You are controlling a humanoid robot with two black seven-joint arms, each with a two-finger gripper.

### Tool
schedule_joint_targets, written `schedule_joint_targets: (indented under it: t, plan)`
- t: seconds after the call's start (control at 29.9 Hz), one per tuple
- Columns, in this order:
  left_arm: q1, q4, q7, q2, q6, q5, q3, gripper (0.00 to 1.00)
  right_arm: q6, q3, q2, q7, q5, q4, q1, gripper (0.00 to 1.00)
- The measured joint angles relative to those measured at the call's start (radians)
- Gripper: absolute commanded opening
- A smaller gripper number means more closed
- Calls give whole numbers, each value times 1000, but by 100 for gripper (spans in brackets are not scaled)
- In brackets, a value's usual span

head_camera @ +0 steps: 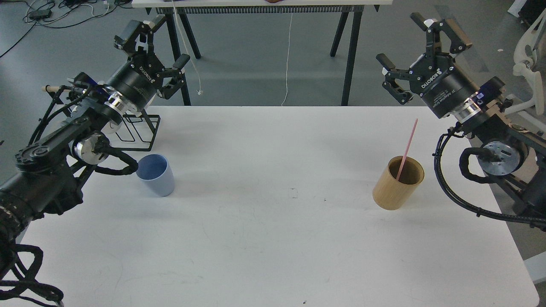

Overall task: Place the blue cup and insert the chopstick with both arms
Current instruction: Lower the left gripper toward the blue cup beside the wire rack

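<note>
Bare counter (273, 238) lay foremost; the blue cup (156, 174) was unplaced, the chopstick (407, 150) left in the wooden holder (397, 183), and both the left end effector (154, 47) and the right end effector (413, 42) were raised, spread, empty.

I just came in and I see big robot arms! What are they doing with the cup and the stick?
Right now nothing is being held. The left gripper and the right gripper are both open and raised above the white table. The blue cup stands upright near the left arm. The pink chopstick leans inside the wooden holder on the right. A black wire rack sits behind the cup.
</note>
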Motion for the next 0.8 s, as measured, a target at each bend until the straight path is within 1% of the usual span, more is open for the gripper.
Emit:
schedule_joint_targets:
  t: [0.37,0.57,0.67,0.8]
  plan:
    - [-3,2,0,67,0,1,3,100,0,0,-1,0,-1,0,-2,96]
    - [-20,1,0,74,0,58,16,100,0,0,-1,0,-2,0,-7,96]
    - [-51,-31,0,83,0,120,17,100,0,0,-1,0,-2,0,-8,95]
    - [-74,-123,0,166,0,263,18,100,0,2,-11,0,-2,3,-9,95]
